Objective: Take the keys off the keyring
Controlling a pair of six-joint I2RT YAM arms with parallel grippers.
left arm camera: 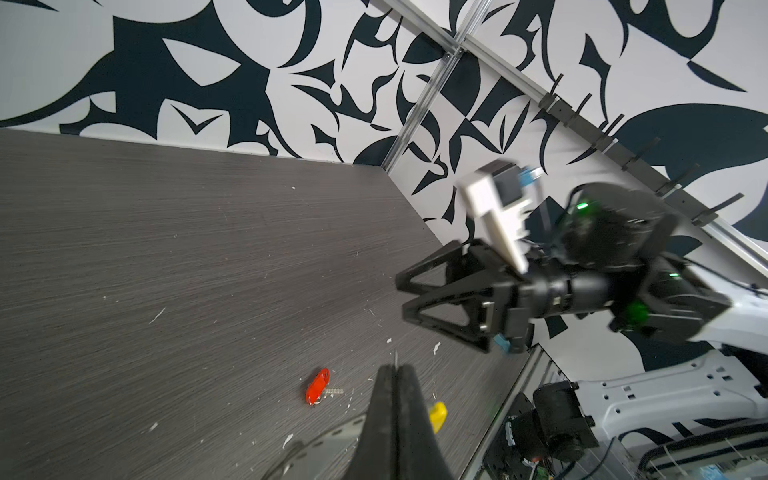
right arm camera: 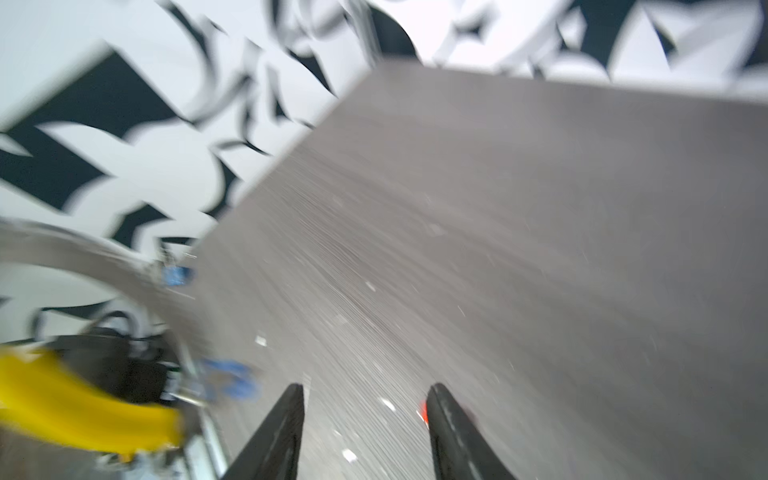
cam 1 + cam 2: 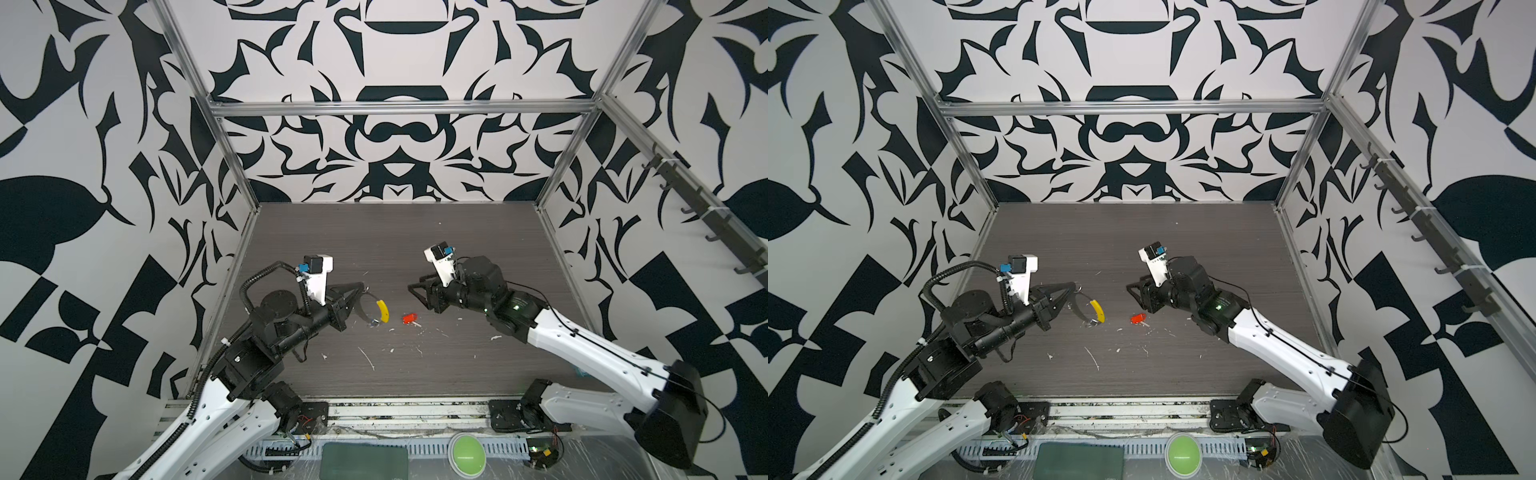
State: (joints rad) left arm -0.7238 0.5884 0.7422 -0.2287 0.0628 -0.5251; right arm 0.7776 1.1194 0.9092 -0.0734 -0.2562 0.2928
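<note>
on table [image 3: 374, 249], red key [image 3: 409, 318] loose; left claw [image 3: 363, 286] pinches keyring [image 3: 383, 311]

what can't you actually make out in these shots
- blue key: in the right wrist view it is only a motion-blurred smear beside the keyring. It is too small to read in both top views.
- keyring wire: in the left wrist view it is mostly hidden behind the shut left gripper.
- red key: in the right wrist view it is nearly all hidden behind a finger of the open right gripper.
</note>
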